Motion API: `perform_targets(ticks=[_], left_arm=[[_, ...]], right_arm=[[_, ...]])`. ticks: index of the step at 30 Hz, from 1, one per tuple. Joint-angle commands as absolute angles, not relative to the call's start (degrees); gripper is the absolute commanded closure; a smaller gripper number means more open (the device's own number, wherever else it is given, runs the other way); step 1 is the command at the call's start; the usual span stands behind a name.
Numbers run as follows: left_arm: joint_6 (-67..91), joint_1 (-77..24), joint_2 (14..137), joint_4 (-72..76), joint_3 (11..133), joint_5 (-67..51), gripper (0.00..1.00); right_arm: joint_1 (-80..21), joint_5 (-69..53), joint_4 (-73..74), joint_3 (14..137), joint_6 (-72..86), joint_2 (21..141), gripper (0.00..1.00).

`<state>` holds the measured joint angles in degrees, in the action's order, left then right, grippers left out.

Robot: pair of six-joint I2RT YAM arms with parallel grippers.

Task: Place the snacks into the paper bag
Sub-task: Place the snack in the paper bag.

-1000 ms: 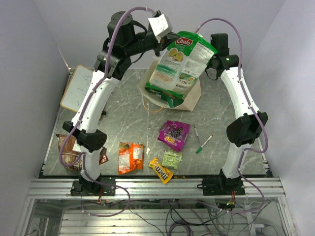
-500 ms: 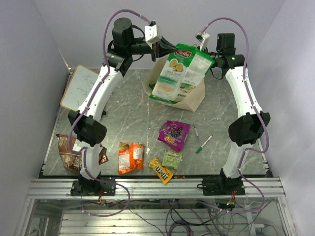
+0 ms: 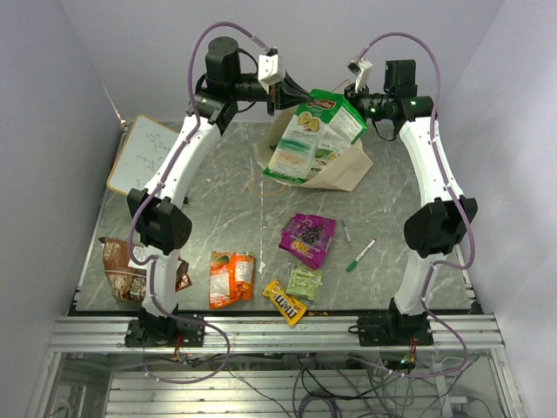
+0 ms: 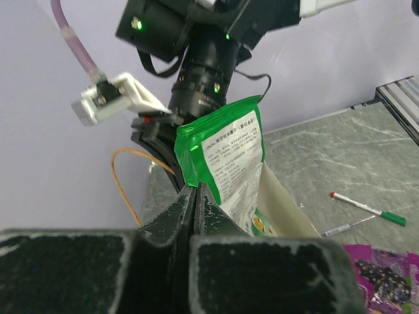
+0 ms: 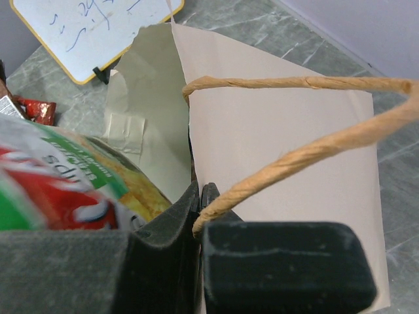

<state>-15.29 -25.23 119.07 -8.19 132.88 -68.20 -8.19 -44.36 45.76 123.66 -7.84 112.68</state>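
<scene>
A large green snack bag (image 3: 312, 139) hangs tilted over the mouth of the cream paper bag (image 3: 346, 172), its lower end inside the opening. My left gripper (image 3: 298, 91) is shut on the green bag's (image 4: 229, 150) top edge, as the left wrist view (image 4: 195, 191) shows. My right gripper (image 5: 200, 191) is shut on the paper bag's rim (image 5: 281, 144), next to its twisted handle (image 5: 308, 152). On the table lie a purple pouch (image 3: 307, 238), an orange bag (image 3: 231, 277), yellow M&M's (image 3: 285, 301), a pale green packet (image 3: 305, 281) and a brown bag (image 3: 122, 266).
A wood-framed whiteboard (image 3: 144, 155) lies at the table's left edge. Two marker pens (image 3: 359, 252) lie right of the purple pouch. A small red packet (image 3: 182, 280) sits beside the left arm's base. Walls close in on three sides.
The left gripper has moved lower; the right has stayed about where it was. The green bag has dropped lower and its bottom end has gone into the paper bag's mouth. Both grips are unchanged.
</scene>
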Motion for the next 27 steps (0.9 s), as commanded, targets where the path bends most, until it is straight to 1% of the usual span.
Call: perform_targets(ticks=[1, 2, 3, 4, 5, 7, 8, 9, 13, 16, 20, 25, 27], left_arm=[[-5.4, -24.9, 119.1, 8.7, 137.3, -74.1, 0.93], [1.2, -24.7, 119.6, 19.1, 136.6, -75.9, 0.93], [14.6, -24.6, 120.3, 33.7, 135.6, -77.6, 0.93], [21.1, -24.6, 121.6, 47.5, 135.7, -79.1, 0.93], [25.6, -24.9, 123.4, 50.1, 138.7, -81.4, 0.93], [23.3, -25.3, 126.3, 41.1, 144.5, -82.6, 0.93], [25.0, -25.5, 127.2, 42.1, 145.1, -83.1, 0.93], [27.5, -25.7, 127.4, 46.9, 143.8, -84.1, 0.93], [24.3, -25.9, 125.6, 51.2, 136.8, -85.4, 0.93], [23.5, -26.1, 127.4, 51.8, 138.3, -86.0, 0.93], [23.1, -26.2, 130.7, 49.6, 144.0, -83.1, 0.93], [23.5, -25.9, 127.6, 44.8, 140.7, -77.9, 0.93], [20.9, -25.1, 125.9, 37.5, 140.9, -75.0, 0.93]], right_arm=[[-8.0, -46.1, 44.4, 126.5, -6.3, 113.1, 1.00], [-8.0, -46.0, 44.6, 126.4, -6.4, 113.1, 1.00], [-8.0, -46.0, 44.7, 126.3, -6.4, 113.0, 1.00], [-8.0, -46.1, 44.7, 126.1, -6.3, 112.9, 1.00], [-7.9, -46.3, 44.5, 125.9, -6.2, 112.7, 1.00], [-7.9, -46.5, 44.3, 125.3, -5.8, 112.4, 1.00], [-7.9, -46.5, 44.3, 125.2, -5.8, 112.2, 1.00], [-7.9, -46.5, 44.3, 125.2, -5.7, 112.2, 1.00], [-7.9, -47.3, 43.9, 124.7, -5.1, 111.7, 1.00], [-8.0, -48.2, 43.9, 124.6, -4.7, 111.5, 1.00], [-8.0, -48.5, 43.8, 123.4, -4.6, 111.0, 1.00], [-7.9, -47.0, 44.7, 123.5, -5.6, 110.7, 1.00], [-7.9, -46.5, 44.7, 124.0, -5.6, 110.9, 1.00]])
